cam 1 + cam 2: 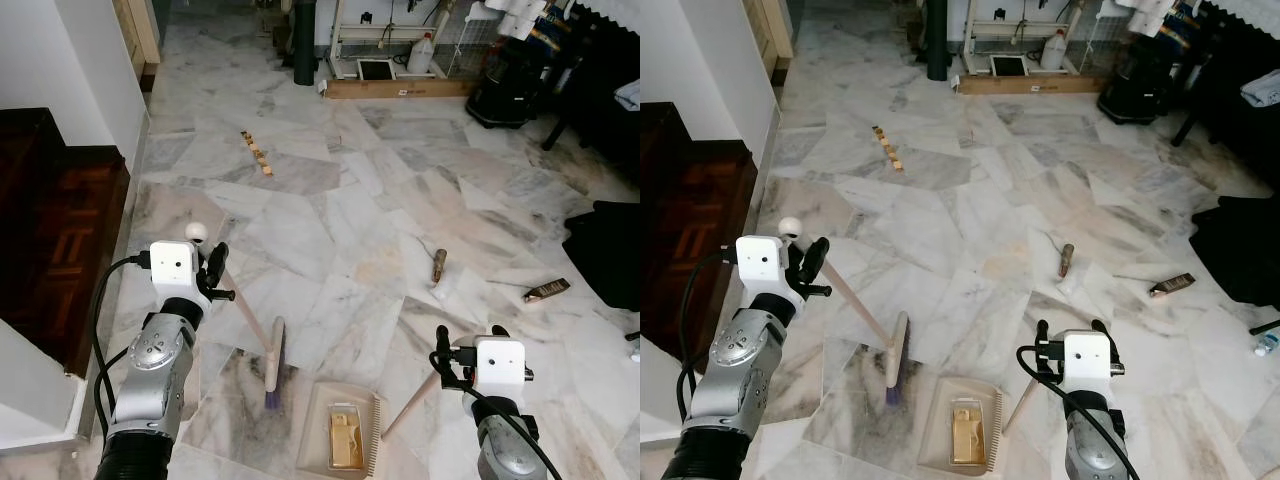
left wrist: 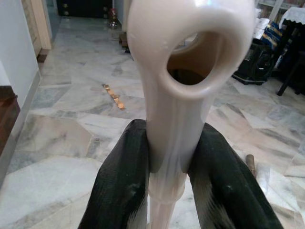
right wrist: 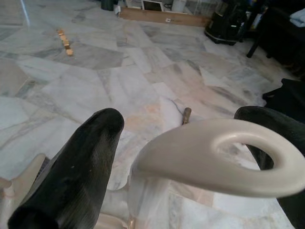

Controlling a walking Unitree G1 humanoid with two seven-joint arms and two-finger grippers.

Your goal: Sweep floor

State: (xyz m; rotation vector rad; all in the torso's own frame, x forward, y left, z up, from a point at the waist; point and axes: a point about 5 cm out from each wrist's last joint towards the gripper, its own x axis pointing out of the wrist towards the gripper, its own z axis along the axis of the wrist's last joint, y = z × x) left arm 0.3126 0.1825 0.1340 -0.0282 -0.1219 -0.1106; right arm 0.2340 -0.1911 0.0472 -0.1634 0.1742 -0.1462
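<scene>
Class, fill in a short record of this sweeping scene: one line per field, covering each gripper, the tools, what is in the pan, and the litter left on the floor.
Left gripper: shut on the broom handle near its top
Right gripper: around the dustpan handle; grip not clear
Broom: head on the marble floor, left of the dustpan
Dustpan: flat on the floor
In the pan: one tan block
Litter left: row of small blocks, brown stick, brown wrapper
</scene>
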